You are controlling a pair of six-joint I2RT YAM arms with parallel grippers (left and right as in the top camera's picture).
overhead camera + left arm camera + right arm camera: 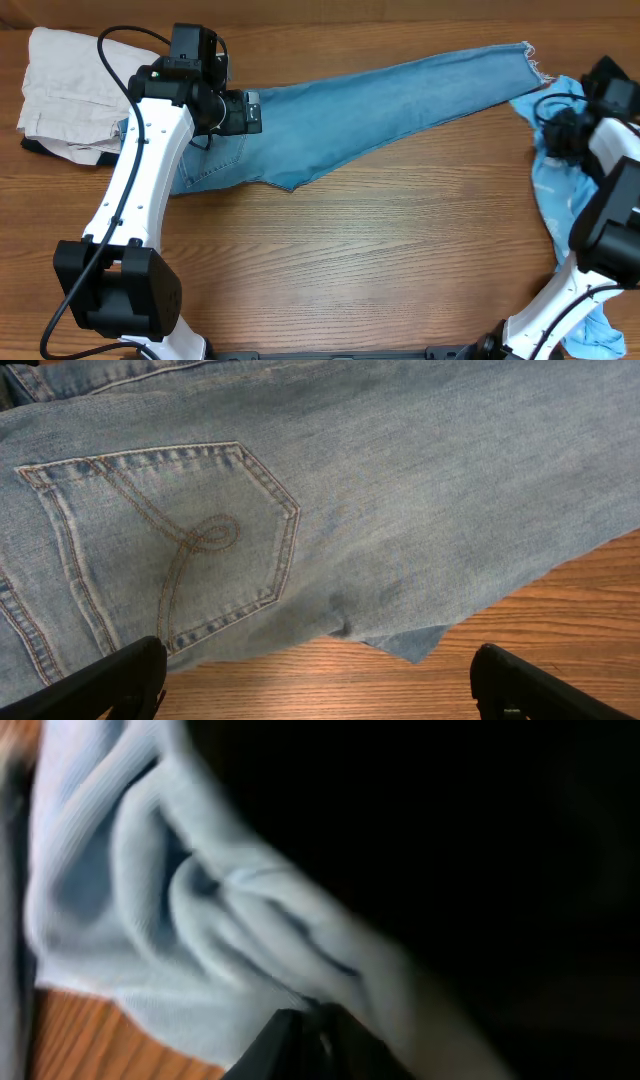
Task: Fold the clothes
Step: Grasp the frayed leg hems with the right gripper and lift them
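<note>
From overhead, one pair of jeans (380, 100) lay flat across the table (380, 260). Its seat lay under the left gripper (250, 112), and the legs ran away from that gripper to a frayed hem (532, 62) close beside the right gripper (552, 128).

Only the left wrist view showed the detail beneath the left tool: a single stitched back pocket (170, 540) just ahead of its fingers (110, 685). The jaws were spread wide, one at each lower corner of the view. They gripped nothing, and a strip of bare wood lay between them at the denim's lower edge.

Only the right wrist view showed what lay at the right tool: pale blue cloth bunched in soft folds right against a dark finger (290, 1040), with a sliver of wood to one side. Most of that view was black and blurred, so I could not tell whether the closed jaws pinched the cloth. Overhead placed this gripper over the far part of one cyan T-shirt (555, 195), which spread out toward the near side.

Pale cloth lay folded in a stack behind the left arm, near the table's corner. The widest open wood lay on the near side of the jeans, between the two arm bases.
</note>
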